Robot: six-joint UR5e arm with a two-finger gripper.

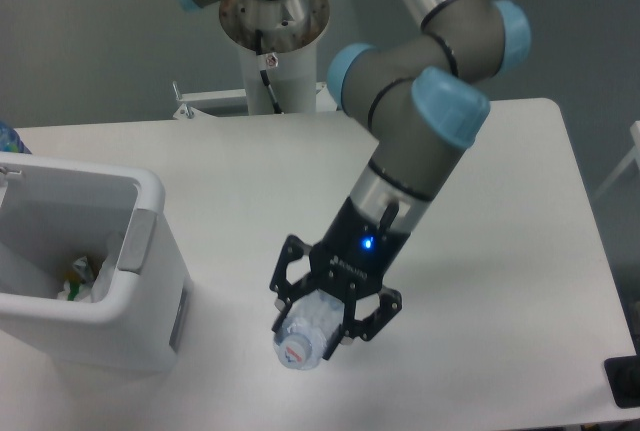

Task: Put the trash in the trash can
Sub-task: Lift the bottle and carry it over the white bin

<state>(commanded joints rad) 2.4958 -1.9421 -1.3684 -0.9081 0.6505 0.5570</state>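
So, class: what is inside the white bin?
In the bin, a carton with green print lies among white scraps at the bottom. The near wall hides the rest of the floor. The bottle is outside, in the fingers.

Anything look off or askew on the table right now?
Nothing stands out. The claw grips the clear bottle with its cap end toward the camera, the trash can stands upright, and no spill shows.

Bin [150,251] left on table [500,251]; carton [80,273] inside; bottle [305,331] right.
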